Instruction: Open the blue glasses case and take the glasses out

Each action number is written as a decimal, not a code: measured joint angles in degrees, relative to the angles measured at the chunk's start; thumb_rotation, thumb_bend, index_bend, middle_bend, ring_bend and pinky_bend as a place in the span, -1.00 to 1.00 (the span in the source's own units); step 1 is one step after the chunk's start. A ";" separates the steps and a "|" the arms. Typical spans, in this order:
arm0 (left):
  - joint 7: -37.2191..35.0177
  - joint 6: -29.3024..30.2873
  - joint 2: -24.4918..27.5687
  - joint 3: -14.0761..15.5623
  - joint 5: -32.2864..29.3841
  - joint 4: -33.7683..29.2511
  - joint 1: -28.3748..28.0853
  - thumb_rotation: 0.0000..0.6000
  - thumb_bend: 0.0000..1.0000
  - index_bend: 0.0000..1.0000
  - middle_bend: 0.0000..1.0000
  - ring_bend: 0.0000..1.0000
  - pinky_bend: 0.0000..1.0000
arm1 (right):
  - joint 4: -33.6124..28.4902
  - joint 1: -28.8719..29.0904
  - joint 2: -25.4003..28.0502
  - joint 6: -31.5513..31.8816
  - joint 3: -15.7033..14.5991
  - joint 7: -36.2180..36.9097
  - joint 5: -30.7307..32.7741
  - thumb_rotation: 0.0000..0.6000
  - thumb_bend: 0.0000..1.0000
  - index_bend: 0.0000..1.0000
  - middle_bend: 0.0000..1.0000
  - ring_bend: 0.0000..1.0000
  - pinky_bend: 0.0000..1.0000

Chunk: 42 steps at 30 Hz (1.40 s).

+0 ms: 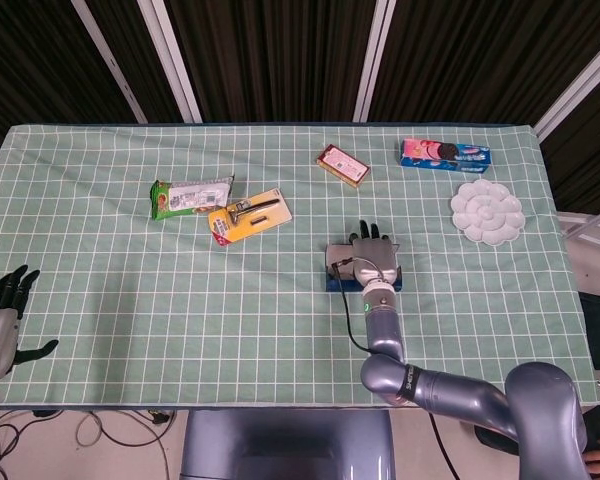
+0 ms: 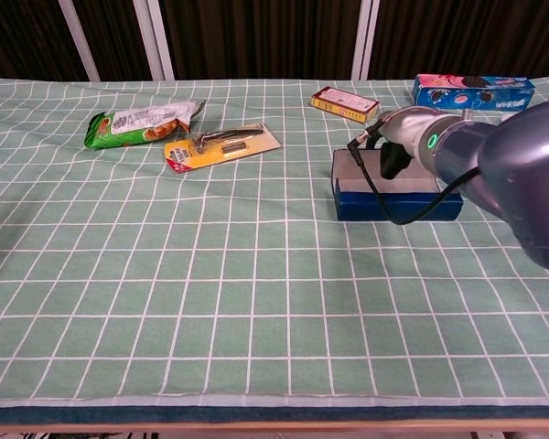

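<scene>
Resting on the blue case (image 1: pixel 363 272) lid, right hand (image 1: pixel 372 258), grip unclear | case at table (image 1: pixel 130 300) centre-right, 4 o'clock of razor card (image 1: pixel 249 214) | left hand (image 1: pixel 0 318) spread, empty, 8 o'clock edge

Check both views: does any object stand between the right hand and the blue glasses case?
No. The right hand is already at the blue glasses case, its lid lifted; nothing lies between them.

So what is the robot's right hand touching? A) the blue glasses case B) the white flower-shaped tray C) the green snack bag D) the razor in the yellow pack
A: the right hand rests on the blue glasses case, far from the other things.
</scene>
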 measured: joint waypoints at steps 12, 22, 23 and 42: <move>0.00 0.07 -0.11 0.17 0.60 0.13 -0.06 1.00 -0.98 -1.00 -1.00 -1.00 -1.00 | -9.29 -0.34 3.70 2.96 1.17 2.58 -5.45 1.00 0.05 -0.74 -0.68 -0.68 -0.24; -0.10 0.06 -0.21 0.41 1.43 0.20 -0.21 1.00 -0.98 -1.00 -1.00 -1.00 -1.00 | -26.13 -3.80 9.58 7.70 -1.49 2.93 -7.22 1.00 0.00 -0.80 0.34 0.44 0.73; -0.15 0.05 -0.22 0.42 1.45 0.18 -0.22 1.00 -0.98 -1.00 -1.00 -1.00 -1.00 | -26.95 -4.10 9.89 8.01 -1.98 2.96 -7.13 1.00 0.00 -0.80 0.42 0.53 0.80; -0.66 -0.75 -0.03 0.29 0.81 0.09 -0.47 1.00 -0.98 -1.00 -1.00 -1.00 -1.00 | -24.80 -3.96 6.56 7.92 -5.10 2.09 0.52 1.00 0.13 -0.69 0.78 0.88 1.00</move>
